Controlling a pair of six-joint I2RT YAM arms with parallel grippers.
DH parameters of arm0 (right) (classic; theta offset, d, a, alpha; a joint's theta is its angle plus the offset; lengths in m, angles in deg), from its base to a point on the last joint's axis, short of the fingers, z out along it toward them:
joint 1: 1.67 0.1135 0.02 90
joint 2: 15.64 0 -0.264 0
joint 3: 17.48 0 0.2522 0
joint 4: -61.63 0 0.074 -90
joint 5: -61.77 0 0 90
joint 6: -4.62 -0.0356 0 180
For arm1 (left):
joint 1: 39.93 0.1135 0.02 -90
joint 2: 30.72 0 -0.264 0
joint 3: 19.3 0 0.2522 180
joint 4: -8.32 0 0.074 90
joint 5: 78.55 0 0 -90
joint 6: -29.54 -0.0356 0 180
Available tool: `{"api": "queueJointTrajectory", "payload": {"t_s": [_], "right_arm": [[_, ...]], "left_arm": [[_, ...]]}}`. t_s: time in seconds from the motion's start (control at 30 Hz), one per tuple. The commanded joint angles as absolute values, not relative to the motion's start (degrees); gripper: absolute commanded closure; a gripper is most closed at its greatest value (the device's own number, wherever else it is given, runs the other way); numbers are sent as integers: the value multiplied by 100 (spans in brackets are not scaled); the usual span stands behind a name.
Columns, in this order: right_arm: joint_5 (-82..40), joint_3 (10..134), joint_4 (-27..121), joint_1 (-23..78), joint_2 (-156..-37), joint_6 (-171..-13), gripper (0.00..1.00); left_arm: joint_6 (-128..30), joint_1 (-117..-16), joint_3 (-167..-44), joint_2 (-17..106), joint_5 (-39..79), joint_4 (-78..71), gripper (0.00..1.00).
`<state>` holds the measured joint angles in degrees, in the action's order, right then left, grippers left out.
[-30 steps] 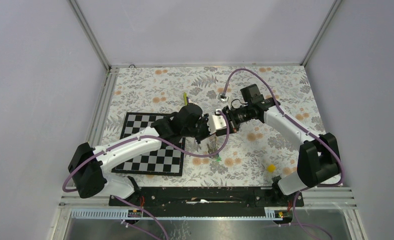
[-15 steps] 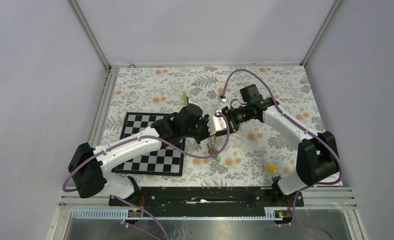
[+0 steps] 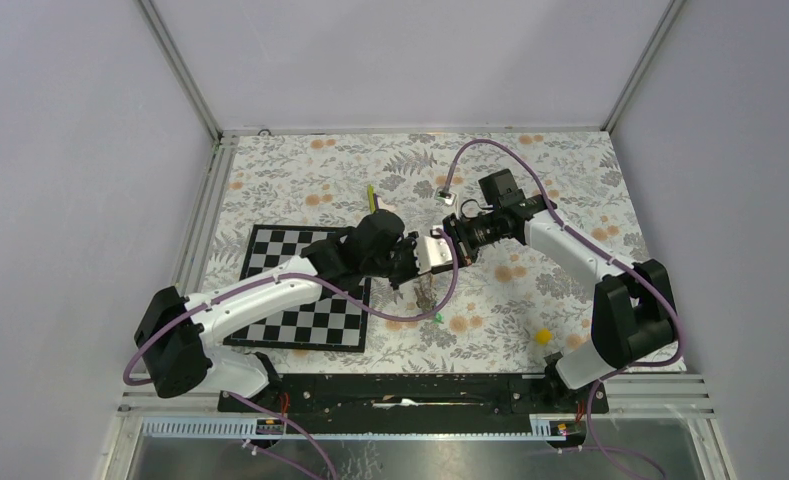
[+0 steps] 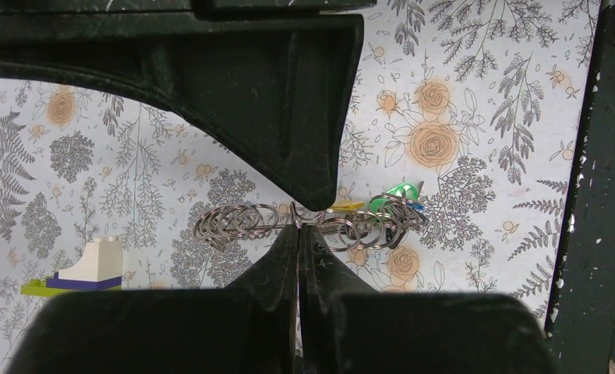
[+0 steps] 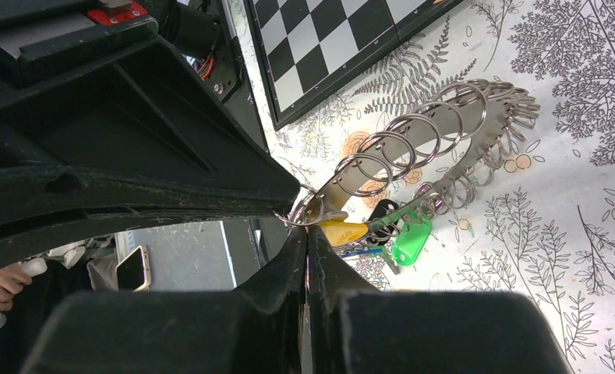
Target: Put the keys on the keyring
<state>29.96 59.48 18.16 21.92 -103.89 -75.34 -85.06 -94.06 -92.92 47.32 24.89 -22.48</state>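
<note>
Both arms meet over mid-bench (image 3: 300, 170).

Left pincer (image 4: 304, 218): closed on the keyring (image 4: 234, 220), nipping the wire near its middle. Right pincer (image 5: 298, 214): also closed on the keyring, at what we take to be much the same spot, so the two sets of tips sit almost touching. The keyring hangs clear of the bench between them, a loop of many small coils drooping below the pinch.

Keys (image 4: 401, 193) bunch at the keyring's low end. We make out a yellow head (image 5: 343, 231) just beside the right pincer's tips and a green head (image 5: 409, 241) lower down, with black and blue between. Whether each is threaded on or only tangled in the coils, we cannot tell.

Our reading: the threading step is in hand, likely late in the task. The yellow head looks like the key being worked onto the wire. The next move, we judge, calls for one pincer to hold firm while the other eases that key along. Small motions only, since the tips crowd each other and the wire looks springy.

Writing: no brand, label or lettering legible in any view.
</note>
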Motion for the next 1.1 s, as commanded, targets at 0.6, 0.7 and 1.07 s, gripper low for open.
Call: {"api": "queueJointTrajectory", "payload": {"t_s": [0.6,0.7,1.07], "right_arm": [[2649,6167,1949,1963,-10660,-7694,100],[2648,6200,1927,1960,-10665,-7695,100],[2734,6201,1737,1951,-10677,-7504,100]], "left_arm": [[-8857,-9661,-9377,4410,3102,-2304,100],[-8887,-9686,-9392,4437,3150,-2349,100],[-8867,-9733,-9418,4496,3027,-2321,100]]}}
